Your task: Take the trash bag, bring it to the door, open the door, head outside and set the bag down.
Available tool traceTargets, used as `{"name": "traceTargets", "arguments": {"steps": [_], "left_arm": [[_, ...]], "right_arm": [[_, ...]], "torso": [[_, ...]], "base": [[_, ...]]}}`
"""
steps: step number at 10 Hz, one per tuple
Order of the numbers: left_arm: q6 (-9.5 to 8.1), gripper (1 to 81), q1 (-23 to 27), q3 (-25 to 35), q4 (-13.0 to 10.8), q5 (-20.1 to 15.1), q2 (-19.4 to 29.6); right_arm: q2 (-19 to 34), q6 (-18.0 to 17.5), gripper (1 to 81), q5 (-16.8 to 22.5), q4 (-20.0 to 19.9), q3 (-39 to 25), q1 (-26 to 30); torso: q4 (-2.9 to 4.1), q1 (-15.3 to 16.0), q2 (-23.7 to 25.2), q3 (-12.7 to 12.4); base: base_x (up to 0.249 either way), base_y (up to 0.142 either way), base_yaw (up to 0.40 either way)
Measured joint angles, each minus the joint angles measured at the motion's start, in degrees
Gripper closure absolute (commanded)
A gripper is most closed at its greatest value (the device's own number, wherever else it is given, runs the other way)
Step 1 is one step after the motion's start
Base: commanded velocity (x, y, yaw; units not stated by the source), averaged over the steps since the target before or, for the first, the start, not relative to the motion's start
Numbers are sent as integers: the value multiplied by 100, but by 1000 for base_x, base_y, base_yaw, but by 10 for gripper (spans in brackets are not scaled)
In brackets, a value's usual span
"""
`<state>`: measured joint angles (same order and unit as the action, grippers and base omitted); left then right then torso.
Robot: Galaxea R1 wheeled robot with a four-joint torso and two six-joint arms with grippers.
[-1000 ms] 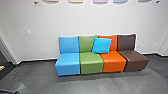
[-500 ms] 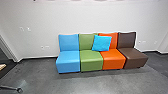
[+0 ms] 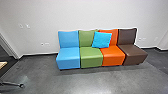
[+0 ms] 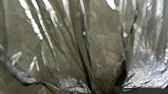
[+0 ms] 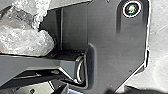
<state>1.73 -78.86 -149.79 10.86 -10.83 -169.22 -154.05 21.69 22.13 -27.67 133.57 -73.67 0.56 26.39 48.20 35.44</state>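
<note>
Head view: four armless padded seats stand side by side in a row along a pale wall (image 3: 82,15), running from the picture's left as a blue seat (image 3: 68,56), a green seat (image 3: 90,57), an orange seat (image 3: 113,57) and a brown seat (image 3: 131,52). A turquoise cushion (image 3: 101,40) leans, slightly tilted, against the green and orange backrests, across the place where they meet. Small wall plates (image 3: 45,44) sit on the wall to either side of the row, and a dark baseboard (image 3: 37,54) runs along its foot, above the grey floor (image 3: 82,81). Near the picture's lower left, a dark leg with a caster (image 3: 21,85) rests on the floor, close to a light wood-coloured edge (image 3: 2,65). In the left wrist view, the trash bag (image 4: 105,30) is close to the camera, its shiny, see-through plastic creased into long folds that draw together low in the picture. Crumpled clear plastic of the bag is also seen in the right wrist view, over the robot's dark base, beside the jointed bar. Whether the left gripper or the right gripper is wide, narrow or holding the bag, I cannot tell.
</note>
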Motion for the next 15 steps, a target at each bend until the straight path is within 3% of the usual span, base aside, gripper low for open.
{"name": "traceTargets", "arguments": {"steps": [2, 5, 8, 11, 15], "left_arm": [[0, 811, -13, 1, -20, -11, -29], [0, 811, -99, 1, -23, -41, -29], [0, 811, -115, 1, -23, -44, -30], [0, 811, -112, 1, -23, -13, -30], [0, 811, -96, 1, -23, -2, -30]], "right_arm": [[-46, 20, 10, -60, -7, 16, -95], [-212, 35, 10, -144, -13, 236, -224], [-417, 96, 10, -218, -16, 551, -360], [-629, 105, 10, -560, -18, 894, -541], [-890, 118, 10, -735, -18, 1207, -635]], "torso": [[0, -201, -317, -269], [0, -599, -916, -867], [0, -914, -1392, -1006], [0, -1307, -2000, -1014], [0, -1829, -2802, -1023]], "base": [[0, 0, 0], [0, 0, 0], [0, 0, 0], [0, 0, 0], [0, 0, 0]]}}
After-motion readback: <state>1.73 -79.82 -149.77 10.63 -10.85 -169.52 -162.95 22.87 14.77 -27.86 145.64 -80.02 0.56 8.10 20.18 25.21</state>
